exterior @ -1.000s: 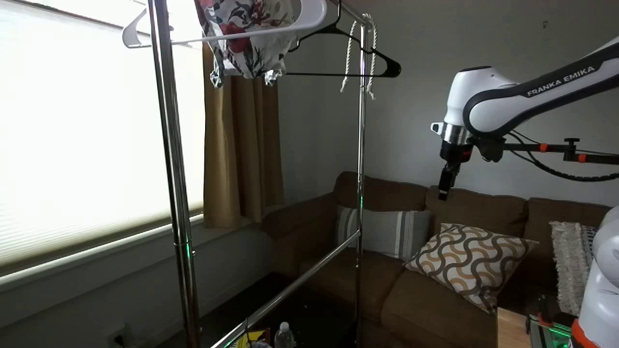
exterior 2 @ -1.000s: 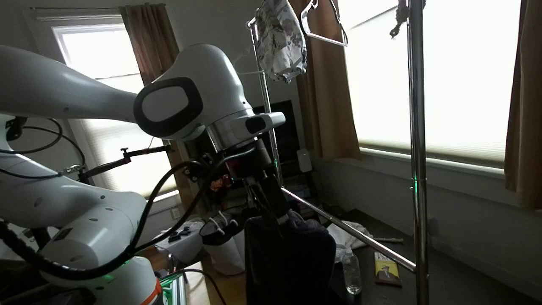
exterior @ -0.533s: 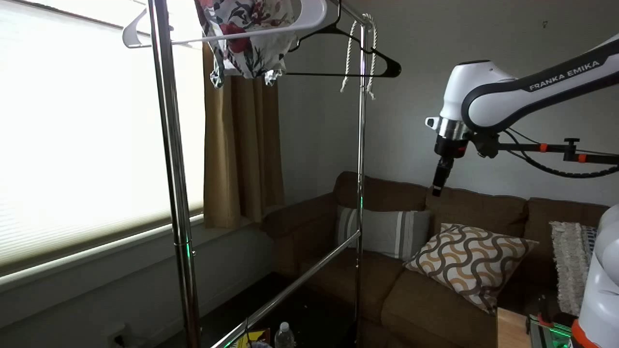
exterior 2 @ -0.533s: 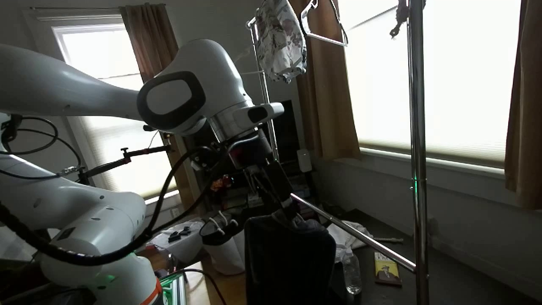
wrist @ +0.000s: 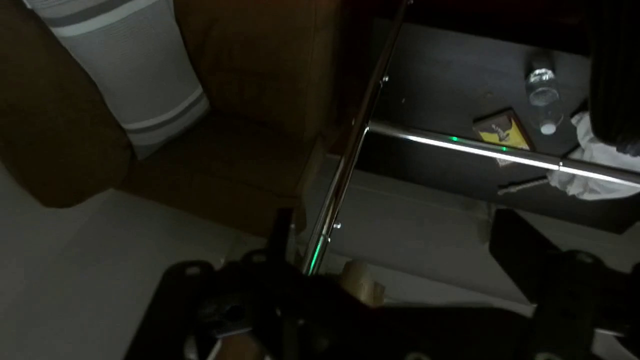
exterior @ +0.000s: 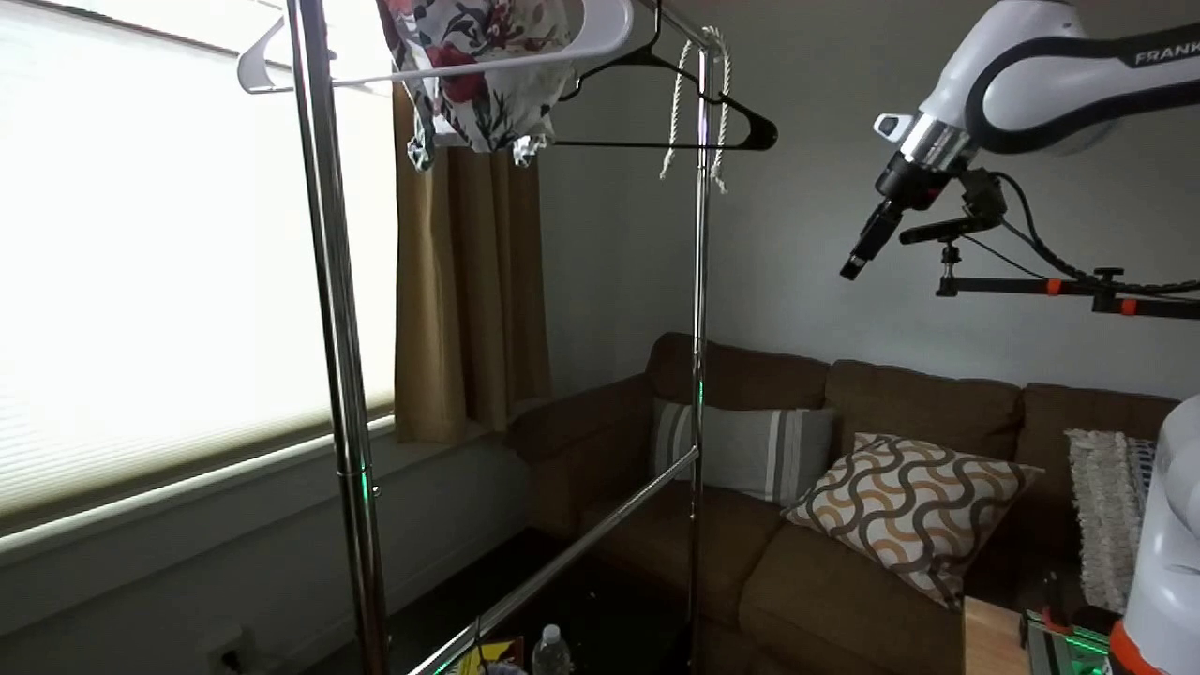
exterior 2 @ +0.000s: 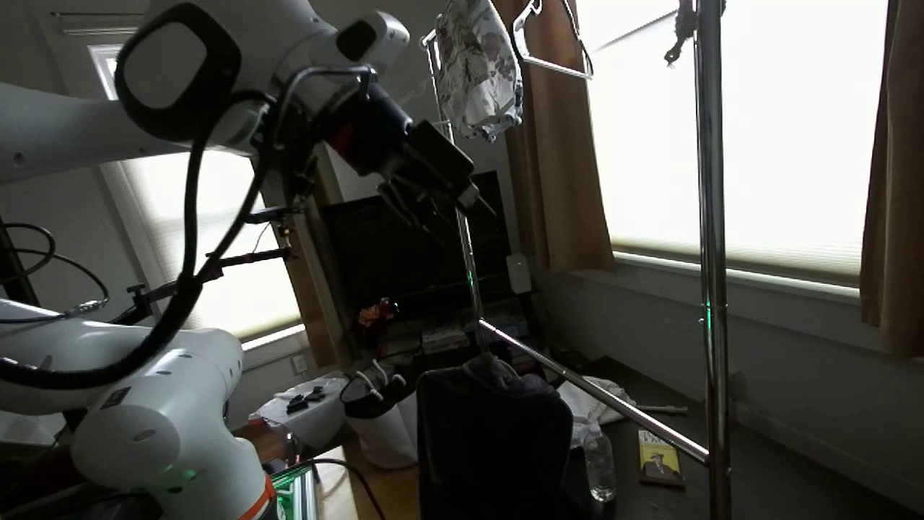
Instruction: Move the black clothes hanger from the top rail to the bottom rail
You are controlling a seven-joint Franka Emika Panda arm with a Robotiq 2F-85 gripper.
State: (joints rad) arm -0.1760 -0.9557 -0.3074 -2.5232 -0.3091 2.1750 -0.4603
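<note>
My claw (wrist: 395,215) stands spread, apart from the rack (exterior: 701,281). The black hanger (exterior: 664,62) hangs at the rack's top rail (exterior: 682,23), one end hidden from me in an exterior view by floral cloth (exterior: 492,98). Near the rack's bottom rail (exterior: 562,558) I see a bottle (exterior 2: 600,466), a book (exterior 2: 659,458) and a black bulk (exterior 2: 494,440).

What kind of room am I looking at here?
Most likely a home living room: there's a brown sofa with a wave-patterned throw pillow on it, and a tan window curtain.
</note>
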